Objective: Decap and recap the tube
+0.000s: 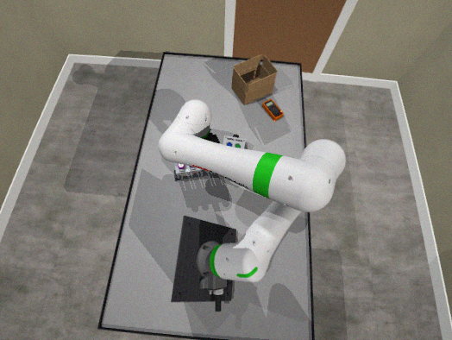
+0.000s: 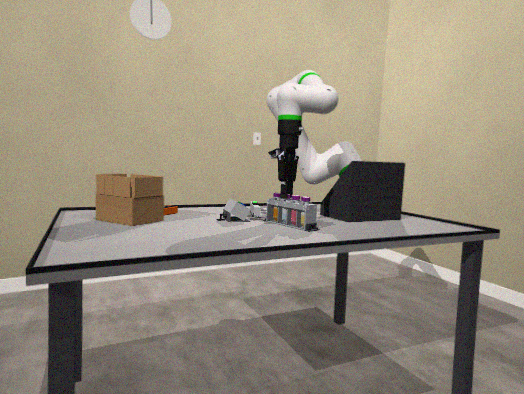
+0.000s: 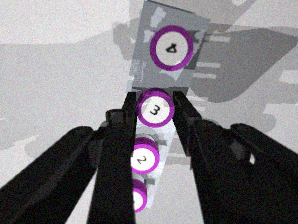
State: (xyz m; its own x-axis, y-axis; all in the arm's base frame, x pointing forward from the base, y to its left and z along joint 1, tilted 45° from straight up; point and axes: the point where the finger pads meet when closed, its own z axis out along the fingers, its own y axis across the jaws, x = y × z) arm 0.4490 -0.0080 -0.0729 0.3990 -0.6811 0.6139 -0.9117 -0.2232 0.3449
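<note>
1. The end effector (image 3: 155,101) is brought straight down over the decapping station (image 2: 291,216), which is parked near the middle of the counter (image 2: 150,240).
2. It's clenched on cap 3 (image 3: 155,110). In the wrist view, both black fingertips are pressed against the sides of that purple cap.
3. Cap 2 (image 3: 142,159), the task's own one, is seen sitting on its tube in the row. It's lined up between cap 1 (image 3: 137,199) and cap 3, and between the finger links but not touched by them.
4. Cap 4 (image 3: 171,48) is also seated on its tube, just past the fingertips.
5. The key housing (image 1: 234,141), with its blue and green keys, is partly covered by the forearm in the top view.
6. A cardboard box (image 1: 254,78) and an orange meter (image 1: 273,109) are left at the far end, well apart from the tubes.
</note>
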